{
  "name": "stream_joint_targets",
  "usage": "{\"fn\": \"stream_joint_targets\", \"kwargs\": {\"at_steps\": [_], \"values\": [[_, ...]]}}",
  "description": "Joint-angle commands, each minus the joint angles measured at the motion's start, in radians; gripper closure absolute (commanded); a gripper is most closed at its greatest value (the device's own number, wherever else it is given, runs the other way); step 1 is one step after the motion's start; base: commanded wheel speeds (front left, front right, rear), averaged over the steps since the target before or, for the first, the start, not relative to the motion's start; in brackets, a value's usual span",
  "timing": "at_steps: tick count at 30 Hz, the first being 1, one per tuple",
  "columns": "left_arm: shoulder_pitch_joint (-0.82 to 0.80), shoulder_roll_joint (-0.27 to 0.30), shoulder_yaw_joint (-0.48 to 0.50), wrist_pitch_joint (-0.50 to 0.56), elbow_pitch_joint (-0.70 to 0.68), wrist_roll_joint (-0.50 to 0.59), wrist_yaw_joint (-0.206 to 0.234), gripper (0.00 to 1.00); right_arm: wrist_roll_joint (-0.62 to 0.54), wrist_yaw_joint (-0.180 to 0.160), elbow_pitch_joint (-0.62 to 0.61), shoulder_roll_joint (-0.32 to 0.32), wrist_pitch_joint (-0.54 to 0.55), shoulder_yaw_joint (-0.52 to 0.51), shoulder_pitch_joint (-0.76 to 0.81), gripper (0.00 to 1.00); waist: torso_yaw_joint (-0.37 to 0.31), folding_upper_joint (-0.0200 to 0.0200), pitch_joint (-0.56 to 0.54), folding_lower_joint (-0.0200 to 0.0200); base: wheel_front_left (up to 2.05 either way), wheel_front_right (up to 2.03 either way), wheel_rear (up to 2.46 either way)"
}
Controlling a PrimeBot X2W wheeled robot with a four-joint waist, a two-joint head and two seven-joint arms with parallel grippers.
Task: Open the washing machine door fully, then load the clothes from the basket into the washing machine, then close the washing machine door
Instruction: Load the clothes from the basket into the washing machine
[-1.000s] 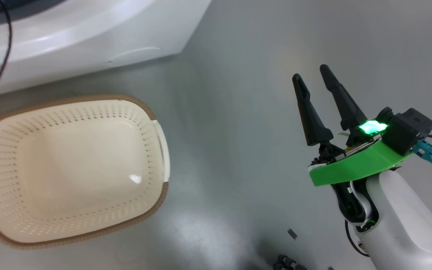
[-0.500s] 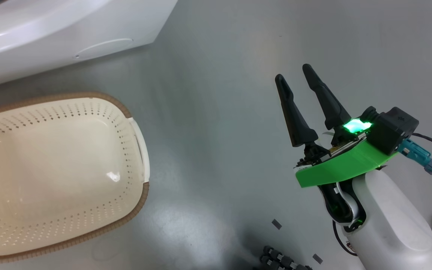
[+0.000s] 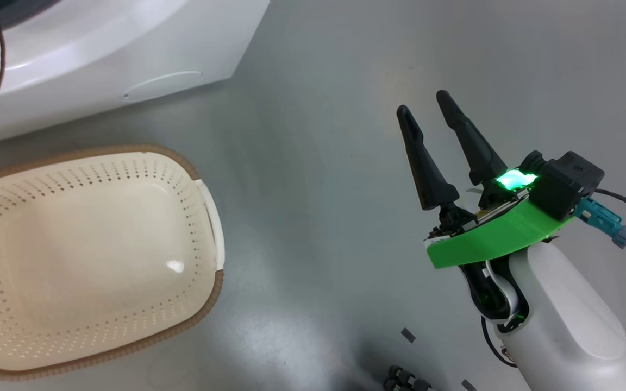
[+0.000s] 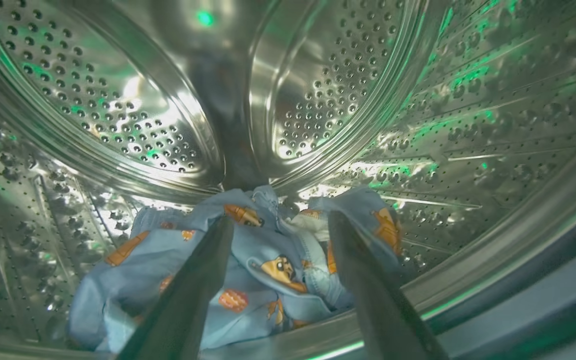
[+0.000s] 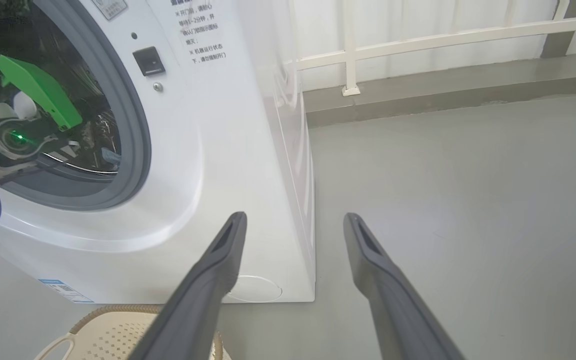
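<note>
My left gripper (image 4: 280,220) hangs spread over the clothes (image 4: 248,265) in the drum (image 4: 118,110). My right gripper (image 3: 424,103) gapes near the basket (image 3: 205,304).

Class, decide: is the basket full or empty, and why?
Empty: the basket has a bare bottom; the clothes lie in the drum.

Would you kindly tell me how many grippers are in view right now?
2. The left gripper is inside the washing machine, open, pointing at the clothes; the right gripper is open over the floor, right of the basket.
</note>
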Motion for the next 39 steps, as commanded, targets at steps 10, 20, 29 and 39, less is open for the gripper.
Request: {"fn": "stream_joint_targets", "kwargs": {"at_steps": [10, 20, 29, 39], "values": [[0.093, -0.007, -0.001, -0.075, -0.023, -0.004, -0.048, 0.00, -0.002, 0.004, -0.014, -0.030, -0.008, -0.008, 0.013, 0.00, 0.052, -0.0001, -0.099, 0.0001, 0.00, 0.00, 0.00], [0.293, -0.013, 0.051, -0.079, -0.192, -0.010, -0.059, 0.00, -0.004, 0.004, -0.005, -0.076, -0.008, -0.035, 0.030, 0.00, 0.135, -0.0001, -0.201, 0.0001, 0.00, 0.00, 0.00], [0.515, -0.035, 0.117, -0.079, -0.335, -0.001, -0.060, 0.00, 0.003, 0.004, 0.016, -0.113, -0.008, -0.042, 0.055, 0.00, 0.214, -0.0001, -0.310, 0.0001, 0.00, 0.00, 0.00], [0.749, -0.062, 0.177, -0.079, -0.486, 0.022, -0.079, 0.00, 0.012, 0.004, 0.036, -0.135, -0.008, -0.049, 0.111, 0.00, 0.283, -0.0001, -0.414, 0.0001, 0.00, 0.00, 0.00]]}}
